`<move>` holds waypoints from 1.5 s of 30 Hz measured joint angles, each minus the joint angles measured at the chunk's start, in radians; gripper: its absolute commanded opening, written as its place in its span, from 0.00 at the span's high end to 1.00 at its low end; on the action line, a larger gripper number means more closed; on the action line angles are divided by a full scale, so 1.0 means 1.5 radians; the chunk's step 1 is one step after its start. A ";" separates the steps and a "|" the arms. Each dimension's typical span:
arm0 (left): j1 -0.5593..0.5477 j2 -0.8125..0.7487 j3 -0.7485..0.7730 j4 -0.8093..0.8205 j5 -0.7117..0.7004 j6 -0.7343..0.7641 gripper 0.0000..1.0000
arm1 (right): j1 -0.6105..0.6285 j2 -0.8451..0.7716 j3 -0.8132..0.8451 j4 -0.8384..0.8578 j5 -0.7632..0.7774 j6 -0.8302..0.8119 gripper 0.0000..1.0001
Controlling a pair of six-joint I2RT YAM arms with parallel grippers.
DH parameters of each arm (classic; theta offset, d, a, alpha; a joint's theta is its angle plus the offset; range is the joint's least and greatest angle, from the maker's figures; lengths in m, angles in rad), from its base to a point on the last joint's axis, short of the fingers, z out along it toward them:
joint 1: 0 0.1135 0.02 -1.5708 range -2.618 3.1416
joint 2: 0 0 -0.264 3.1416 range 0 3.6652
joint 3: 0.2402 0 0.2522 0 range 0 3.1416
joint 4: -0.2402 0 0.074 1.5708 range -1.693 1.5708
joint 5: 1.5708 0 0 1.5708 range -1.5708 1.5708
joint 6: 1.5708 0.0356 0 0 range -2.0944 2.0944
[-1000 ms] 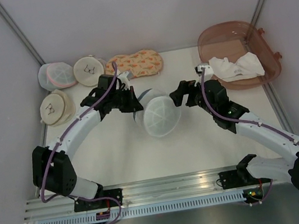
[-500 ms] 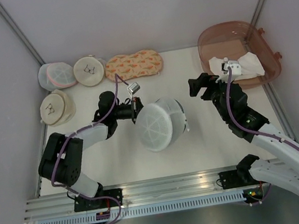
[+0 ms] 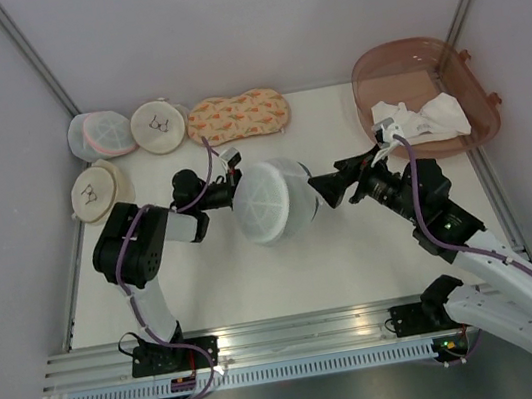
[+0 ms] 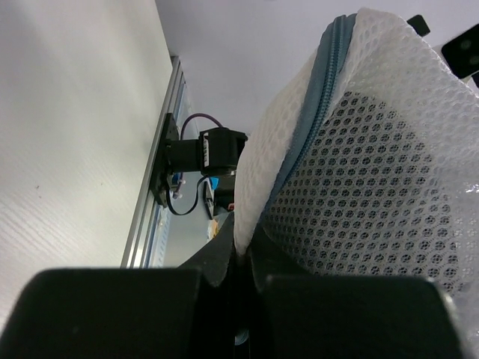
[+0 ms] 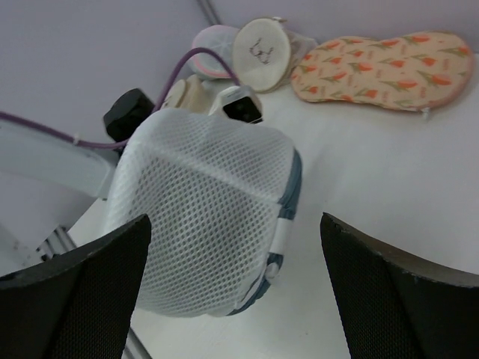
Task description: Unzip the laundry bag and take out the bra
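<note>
Left gripper of mine was closed on the laundry bag, its two fingers pinching a fold of white mesh at the bag's left edge. From my left wrist I saw the blue-grey zipper running up along the rim, just above the pinch, and it looked closed along the part I could see. The bag stood on its side over the middle of the table, its domed face turned up and to the left. I could not tell whether its lower edge touched the table.

My right gripper was at the bag's right side with its fingers spread wide. From above, the tips looked just beside the rim. From the right wrist, the bag lay ahead of the gap and neither finger was seen touching it.

Well apart from the bag, along the far left, lay a pink-trimmed mesh pouch, a cream pouch, a second cream pouch and an orange-patterned pad. At the far right stood a brown tub with a white cloth in it
</note>
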 measured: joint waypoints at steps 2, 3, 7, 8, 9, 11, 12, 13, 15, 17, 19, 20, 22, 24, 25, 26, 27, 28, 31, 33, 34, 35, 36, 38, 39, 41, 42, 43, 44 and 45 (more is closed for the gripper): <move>0.001 0.000 0.011 0.009 -0.003 -0.005 0.98 | -0.001 -0.009 -0.004 0.010 -0.057 0.003 0.02; 0.002 0.000 0.017 0.013 -0.005 -0.007 0.98 | -0.001 -0.010 -0.006 0.015 -0.074 0.006 0.02; 0.004 -0.005 0.027 0.023 -0.009 -0.013 0.98 | -0.005 -0.009 -0.044 0.039 -0.121 0.030 0.04; 0.004 -0.007 0.027 0.024 -0.009 -0.014 0.98 | -0.009 -0.009 -0.060 0.048 -0.130 0.039 0.06; 0.004 -0.009 0.027 0.024 -0.009 -0.014 0.98 | -0.014 -0.010 -0.076 0.057 -0.137 0.050 0.07; 0.005 -0.010 0.027 0.027 -0.009 -0.016 0.98 | -0.026 -0.014 -0.109 0.076 -0.144 0.077 0.12; 0.006 -0.010 0.028 0.027 -0.009 -0.018 0.98 | -0.030 -0.018 -0.122 0.085 -0.147 0.088 0.16; 0.005 -0.010 0.029 0.028 -0.011 -0.019 0.98 | -0.034 -0.023 -0.137 0.098 -0.151 0.102 0.19; 0.005 -0.010 0.031 0.028 -0.014 -0.022 0.98 | -0.037 -0.028 -0.153 0.124 -0.159 0.124 0.29; 0.005 -0.010 0.034 0.029 -0.018 -0.025 0.98 | -0.037 -0.023 -0.160 0.157 -0.171 0.142 0.37; 0.005 -0.010 0.037 0.030 -0.022 -0.026 0.98 | -0.037 -0.012 -0.167 0.198 -0.185 0.161 0.43; 0.005 -0.010 0.038 0.030 -0.023 -0.026 0.98 | -0.037 -0.002 -0.170 0.223 -0.192 0.171 0.48; 0.006 -0.010 0.038 0.029 -0.024 -0.028 0.98 | -0.037 0.029 -0.175 0.274 -0.208 0.193 0.50; 0.006 -0.010 0.038 0.029 -0.025 -0.030 0.98 | -0.039 0.065 -0.176 0.316 -0.221 0.211 0.50; 0.006 -0.011 0.038 0.029 -0.025 -0.030 0.98 | -0.039 0.080 -0.176 0.331 -0.226 0.216 0.50; 0.005 -0.013 0.038 0.029 -0.025 -0.032 0.98 | -0.039 0.097 -0.176 0.347 -0.231 0.221 0.49; 0.005 -0.016 0.038 0.029 -0.024 -0.033 0.98 | -0.039 0.111 -0.176 0.358 -0.237 0.224 0.48; 0.005 -0.019 0.038 0.029 -0.024 -0.034 0.98 | -0.039 0.118 -0.176 0.360 -0.240 0.225 0.47; 0.005 -0.036 0.038 0.029 -0.024 -0.037 0.98 | -0.039 0.116 -0.176 0.351 -0.242 0.208 0.54; 0.005 -0.048 0.038 0.030 -0.024 -0.037 0.98 | -0.039 0.100 -0.176 0.336 -0.237 0.186 0.75; 0.005 -0.052 0.038 0.031 -0.024 -0.038 0.98 | -0.039 0.092 -0.176 0.331 -0.236 0.181 0.88; 0.005 -0.053 0.038 0.034 -0.024 -0.039 0.93 | -0.039 0.082 -0.176 0.323 -0.234 0.171 0.93; 0.004 -0.054 0.039 0.037 -0.025 -0.041 0.85 | -0.039 0.075 -0.176 0.317 -0.233 0.164 0.97; 0.002 -0.054 0.041 0.039 -0.027 -0.046 0.59 | -0.039 0.069 -0.174 0.307 -0.234 0.154 1.00; 0.002 -0.053 0.042 0.039 -0.028 -0.053 0.53 | -0.039 0.069 -0.174 0.302 -0.232 0.148 1.00; 0.002 -0.050 0.044 0.040 -0.029 -0.061 0.42 | -0.039 0.068 -0.172 0.289 -0.231 0.138 1.00; 0.002 -0.049 0.046 0.039 -0.029 -0.065 0.38 | -0.040 0.068 -0.172 0.284 -0.231 0.134 1.00; 0.002 -0.046 0.048 0.040 -0.029 -0.068 0.17 | -0.041 0.068 -0.170 0.275 -0.230 0.127 1.00; 0.003 -0.044 0.049 0.041 -0.029 -0.069 0.01 | -0.041 0.066 -0.169 0.267 -0.230 0.120 1.00; 0.003 -0.041 0.052 0.040 -0.030 -0.074 0.00 | -0.041 0.063 -0.165 0.256 -0.230 0.112 1.00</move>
